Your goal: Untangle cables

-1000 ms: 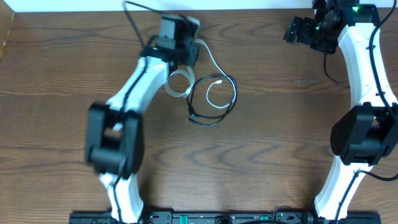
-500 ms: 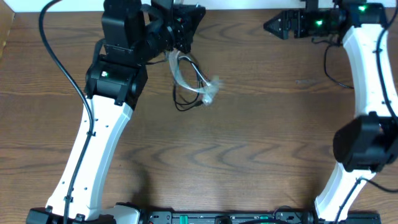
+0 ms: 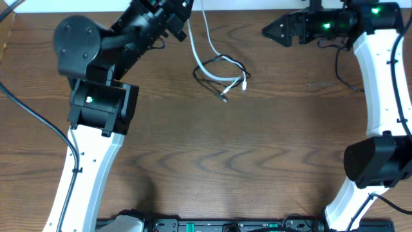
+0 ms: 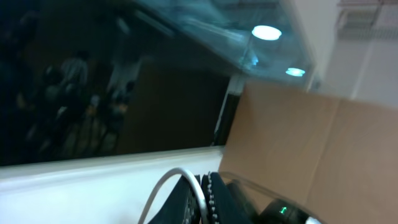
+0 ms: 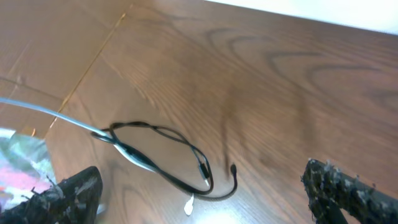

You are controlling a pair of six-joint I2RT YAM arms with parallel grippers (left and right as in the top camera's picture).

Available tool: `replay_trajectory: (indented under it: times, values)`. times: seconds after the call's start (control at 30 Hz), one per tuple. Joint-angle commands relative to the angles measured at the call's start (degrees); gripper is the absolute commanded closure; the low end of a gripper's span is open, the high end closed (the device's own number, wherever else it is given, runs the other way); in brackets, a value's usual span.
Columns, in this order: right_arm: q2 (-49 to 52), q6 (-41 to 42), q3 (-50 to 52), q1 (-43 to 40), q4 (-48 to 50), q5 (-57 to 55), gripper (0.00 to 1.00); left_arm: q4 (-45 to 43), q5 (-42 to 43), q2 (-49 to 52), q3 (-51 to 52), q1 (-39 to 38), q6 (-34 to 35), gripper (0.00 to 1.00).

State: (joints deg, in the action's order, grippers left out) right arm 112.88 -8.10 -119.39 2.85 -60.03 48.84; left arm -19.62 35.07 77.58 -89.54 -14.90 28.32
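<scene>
Overhead, the white-and-black left arm (image 3: 96,122) reaches up to the far left part of the brown wood-grain surface (image 3: 270,148). Its left tool (image 3: 185,14) sits at the far edge with its jaws together, clamped on the thin white cable (image 3: 207,38). In the left wrist view, the white cable (image 4: 163,190) curves up into the closed dark fingers (image 4: 211,194). The view behind them is blurred.

From that tool the white cable runs back towards the robot and bends into the tangle, which lies to the right of the left tool and apart from it. There it crosses the thin black cable (image 3: 226,62), which forms a flattened loop resting on the surface. The two cords touch and overlap at the loop's left side. The white cable's small white plug (image 3: 245,84) lies at the tangle's right end, with a small dark plug (image 3: 223,98) just beside it on the near side.

In the right wrist view, the black cable (image 5: 158,132) shows as a long oval loop, and the white cable (image 5: 43,111) enters from the left and passes through it.

Further right, the right tool (image 3: 273,29) is near the far edge with its jaws wide apart and nothing between them. It points left towards the tangle, well apart from it. The right wrist view shows both dark fingertips (image 5: 348,186) spread at the bottom corners of the picture.
</scene>
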Motion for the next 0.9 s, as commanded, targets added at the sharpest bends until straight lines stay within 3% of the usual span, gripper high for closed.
replay_trajectory:
  times: [0.0, 0.27, 0.43, 0.6, 0.77, 0.87]
  values:
    - [0.42, -1.99, 0.26, 2.05, -0.13, 0.28, 0.01, -3.85, -0.76, -2.08, -0.57, -0.02, 5.09, 0.93]
    - [0.72, -4.81, 1.22, 6.71, -1.77, -1.46, 0.01, -3.87, -4.92, -4.09, -0.66, -0.02, 5.22, 0.93]
    - [0.72, -19.85, 6.08, 10.40, -2.84, 11.69, 0.02, -3.82, -4.90, -4.07, -0.66, -0.02, 5.25, 0.93]
    - [0.72, -25.20, 10.25, 12.57, -1.29, 19.65, 0.09, -3.61, -4.87, -4.07, -0.66, -0.02, 5.25, 0.93]
    - [0.72, -23.12, 13.25, 15.89, 4.02, 19.67, 0.26, -3.63, -4.90, -4.07, -0.66, -0.02, 6.21, 0.93]
    - [0.72, -18.64, 14.95, 17.62, 9.46, 18.29, 0.56, -3.74, -4.94, -4.09, -0.66, -0.02, 7.19, 0.92]
